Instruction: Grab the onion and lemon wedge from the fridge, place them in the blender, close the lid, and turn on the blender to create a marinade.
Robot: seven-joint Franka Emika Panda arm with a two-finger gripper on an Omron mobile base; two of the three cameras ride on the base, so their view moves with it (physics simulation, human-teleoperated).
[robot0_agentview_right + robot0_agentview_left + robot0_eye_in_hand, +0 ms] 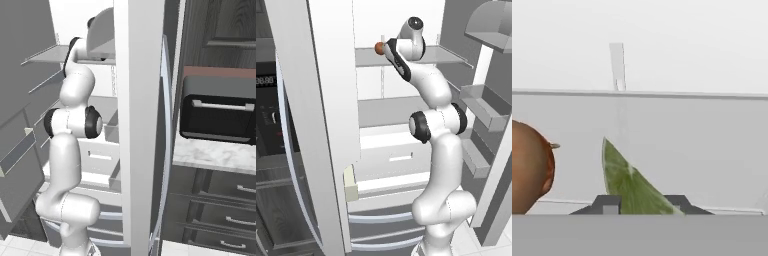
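The lemon wedge [629, 182], yellow-green, stands on a pale fridge shelf between my two dark fingertips. My gripper [643, 204] has a finger pressed against each side of the wedge. The reddish-brown onion [527, 170] rests on the same shelf just left of the wedge, apart from it. From the left base view, the onion [378, 48] shows toward the back of the upper shelf [368, 57] of the white fridge, with my gripper [386, 50] right beside it. The blender and lid are out of view.
The thick white fridge door [316, 125] stands open on the left, another door with bins [483, 107] on the right. Drawers [391, 160] sit below the shelves. A dark oven [217, 112] stands on the marble counter [215, 155] to the right.
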